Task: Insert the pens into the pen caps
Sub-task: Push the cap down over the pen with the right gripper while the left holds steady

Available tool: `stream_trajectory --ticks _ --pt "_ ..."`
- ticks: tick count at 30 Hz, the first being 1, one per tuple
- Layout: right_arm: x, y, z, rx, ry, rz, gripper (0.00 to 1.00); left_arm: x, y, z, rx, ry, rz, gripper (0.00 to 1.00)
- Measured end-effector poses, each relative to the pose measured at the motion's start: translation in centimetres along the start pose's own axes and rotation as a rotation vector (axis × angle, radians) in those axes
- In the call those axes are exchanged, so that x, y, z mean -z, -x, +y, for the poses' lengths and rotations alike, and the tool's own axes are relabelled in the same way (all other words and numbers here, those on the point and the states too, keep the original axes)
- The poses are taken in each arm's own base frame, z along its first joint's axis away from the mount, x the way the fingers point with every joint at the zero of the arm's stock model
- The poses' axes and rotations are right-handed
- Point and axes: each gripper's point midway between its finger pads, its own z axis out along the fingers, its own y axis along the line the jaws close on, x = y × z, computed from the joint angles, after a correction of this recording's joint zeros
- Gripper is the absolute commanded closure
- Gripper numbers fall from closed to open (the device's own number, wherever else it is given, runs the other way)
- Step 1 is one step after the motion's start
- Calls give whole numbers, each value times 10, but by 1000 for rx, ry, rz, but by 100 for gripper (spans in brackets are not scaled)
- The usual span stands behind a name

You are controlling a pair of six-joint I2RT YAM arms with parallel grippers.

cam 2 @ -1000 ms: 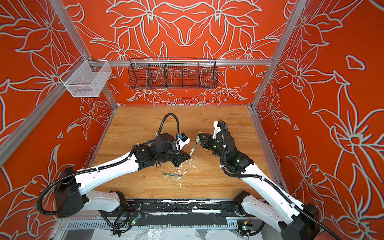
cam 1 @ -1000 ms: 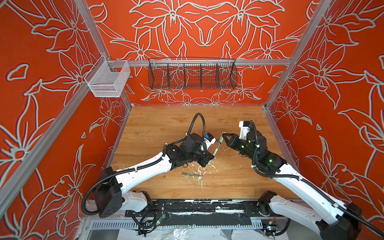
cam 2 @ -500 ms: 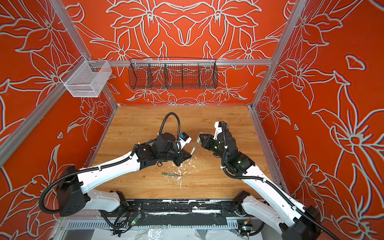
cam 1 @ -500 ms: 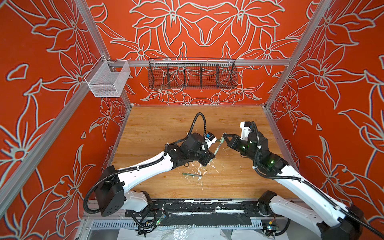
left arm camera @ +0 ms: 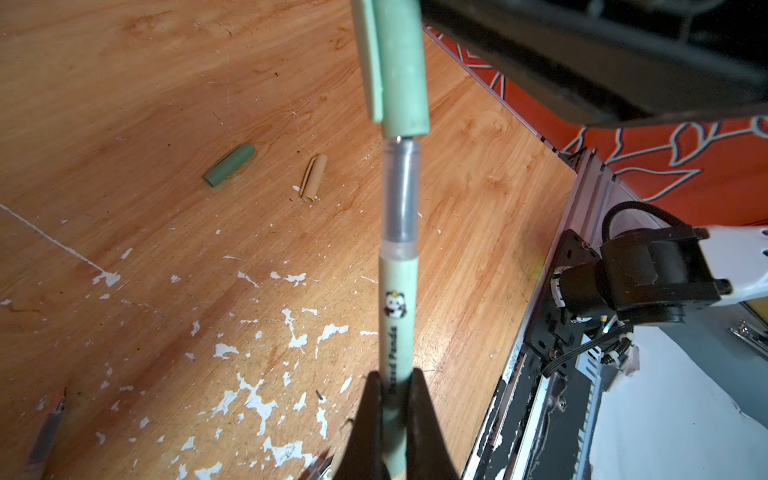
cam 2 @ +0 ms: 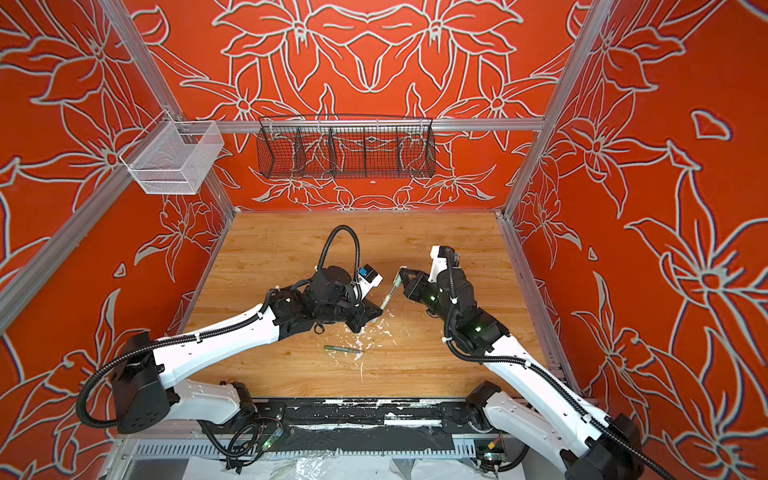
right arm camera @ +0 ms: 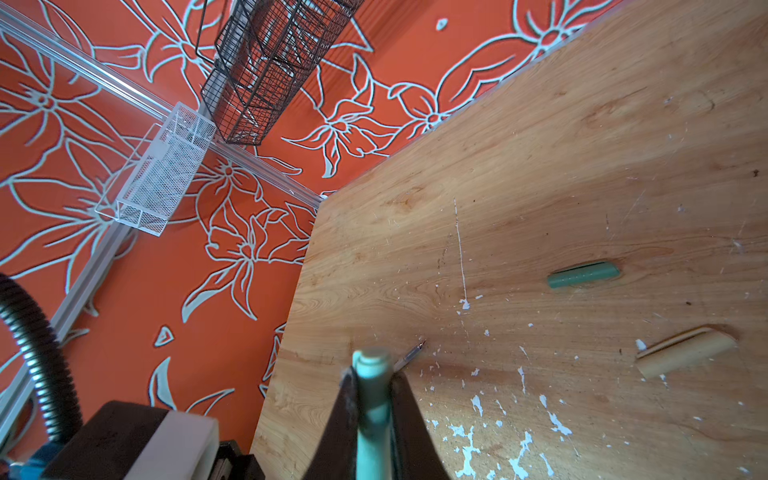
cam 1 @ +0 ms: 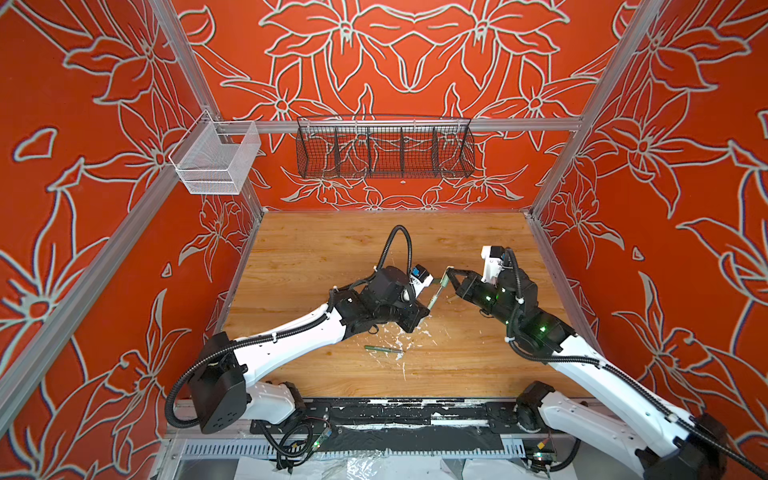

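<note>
My left gripper point(left arm camera: 395, 382) is shut on the lower barrel of a pale green pen point(left arm camera: 397, 299). The pen's clear tip section points up at the mouth of a light green pen cap point(left arm camera: 401, 62), and the very tip is just inside it. My right gripper point(right arm camera: 372, 374) is shut on that cap point(right arm camera: 374, 415). In both top views the pen point(cam 1: 434, 296) point(cam 2: 387, 297) slants between the two grippers above mid-table. A dark green cap point(left arm camera: 228, 165) point(right arm camera: 582, 276) and a tan cap point(left arm camera: 313, 178) point(right arm camera: 685, 353) lie on the wood. A dark green pen point(cam 1: 380, 349) point(cam 2: 340, 349) lies nearer the front.
White paint flecks point(left arm camera: 257, 399) scatter the wooden table point(cam 1: 332, 249). A grey pen tip point(right arm camera: 409, 353) pokes out behind the held cap. A black wire basket point(cam 1: 384, 147) hangs on the back rail and a white mesh bin point(cam 1: 216, 160) on the left rail. Orange walls close three sides.
Both grippers stay shut on the pen and the cap. The right arm has shifted only slightly, keeping the cap's mouth at the pen tip.
</note>
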Motion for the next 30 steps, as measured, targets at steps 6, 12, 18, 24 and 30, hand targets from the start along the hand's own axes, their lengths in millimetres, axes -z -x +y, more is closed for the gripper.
stream_trajectory --ticks 6,12,18,24,30 --pt "-1 0 1 -11 31 -22 86 0 1 2 -1 11 -4 100" --pt "-2 0 0 -28 57 -42 86 0 1 3 -1 19 -5 100" --pt "-1 1 2 3 60 -49 86 1 2 2 -1 14 -6 100" --pt "2 6 9 64 60 -56 86 1 6 -3 -3 -7 -6 100" --pt "3 14 33 135 80 -20 86 4 26 -8 -17 -21 -58 100"
